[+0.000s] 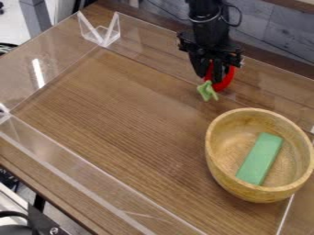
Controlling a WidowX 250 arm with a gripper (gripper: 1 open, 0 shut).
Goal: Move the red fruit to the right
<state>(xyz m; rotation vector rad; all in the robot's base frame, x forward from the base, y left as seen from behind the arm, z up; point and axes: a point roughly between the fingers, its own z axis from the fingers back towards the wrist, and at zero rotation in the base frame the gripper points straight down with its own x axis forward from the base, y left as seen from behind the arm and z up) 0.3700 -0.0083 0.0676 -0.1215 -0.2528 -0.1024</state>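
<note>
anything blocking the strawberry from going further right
Nothing visible on the tabletop directly to its right. The strawberry sits between the jaws of the gripper. The bowl with the green block lies nearer the camera, off that path.
</note>
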